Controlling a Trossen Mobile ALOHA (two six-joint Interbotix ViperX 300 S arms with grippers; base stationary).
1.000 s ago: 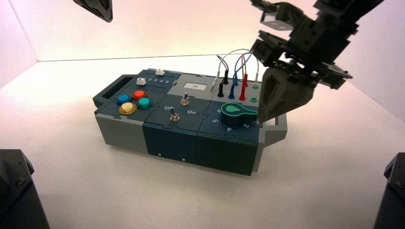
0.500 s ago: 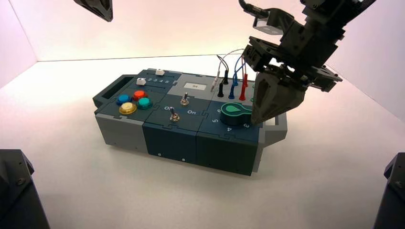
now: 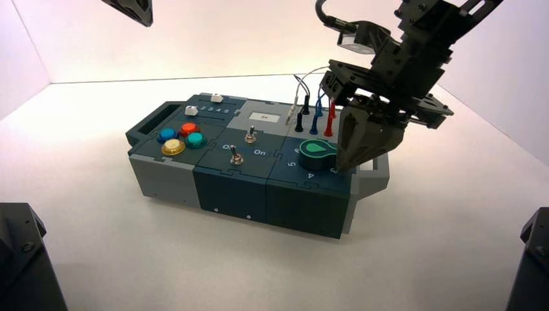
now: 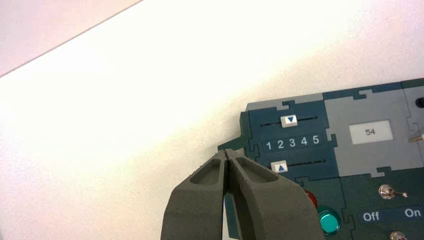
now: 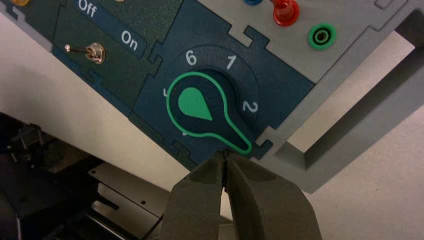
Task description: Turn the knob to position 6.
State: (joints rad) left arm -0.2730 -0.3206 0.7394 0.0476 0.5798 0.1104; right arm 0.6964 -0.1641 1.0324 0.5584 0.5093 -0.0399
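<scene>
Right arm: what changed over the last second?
The right hand slid toward the robot's left, across the box's right end, and lower, closing on the pointer tip of the knob. Its fingers are shut, tips right by the pointer; contact can't be confirmed. Nothing was gripped. The knob looks unturned, its pointer past the 2. The left hand, shut, stayed raised near the sliders; the box didn't move.

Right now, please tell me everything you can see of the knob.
The knob is a round dark-green dial with a bright green teardrop inlay and green outline, looking like plastic. It sits at the box's right front corner, ringed by white digits. Its pointer aims past 2, away from the 6. The shut right gripper meets the pointer's tip.
</scene>
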